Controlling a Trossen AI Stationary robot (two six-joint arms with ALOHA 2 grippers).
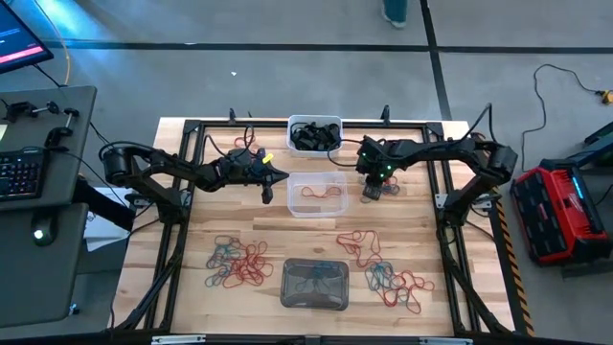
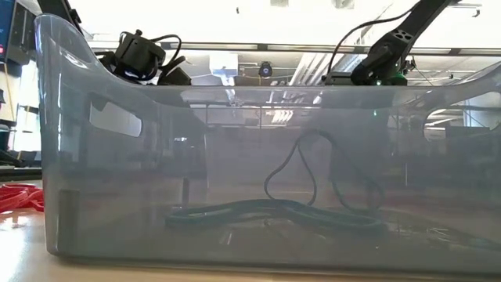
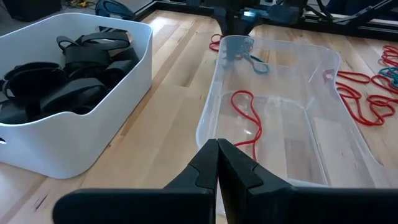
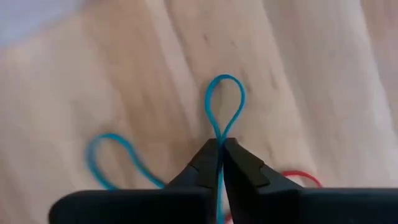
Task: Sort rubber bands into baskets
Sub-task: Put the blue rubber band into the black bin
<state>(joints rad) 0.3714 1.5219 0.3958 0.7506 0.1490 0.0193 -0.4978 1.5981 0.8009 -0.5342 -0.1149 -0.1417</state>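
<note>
Right gripper (image 4: 219, 152) pinches blue band (image 4: 225, 99) (ends hidden).

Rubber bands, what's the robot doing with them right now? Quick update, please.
Right gripper shut on a blue rubber band, beside the clear basket. Left gripper shut, empty, near the white basket. Nothing in the way.

The right gripper (image 4: 219, 149) pointed down at the table's far right of centre, fingers pinched together. The left gripper (image 3: 217, 163), also closed, hovered level at far centre-left.
</note>
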